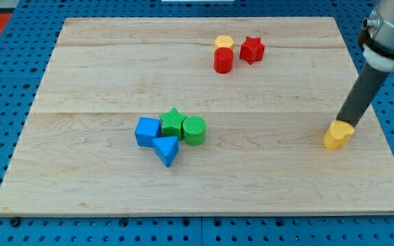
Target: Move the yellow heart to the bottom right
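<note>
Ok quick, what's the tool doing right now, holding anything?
Tool: a plain rod, nothing to open or close, holding nothing. My tip sits at the top edge of the yellow heart, seemingly touching it, near the board's right side.

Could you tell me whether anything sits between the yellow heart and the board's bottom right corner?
Nothing visible does. My tip sits against the top edge of the yellow heart, and the wooden board shows bare from there to its bottom right corner. The other blocks lie far toward the view's left and top.

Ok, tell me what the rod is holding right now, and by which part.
Nothing is held. My tip only rests against the top edge of the yellow heart, near the board's right edge.
</note>
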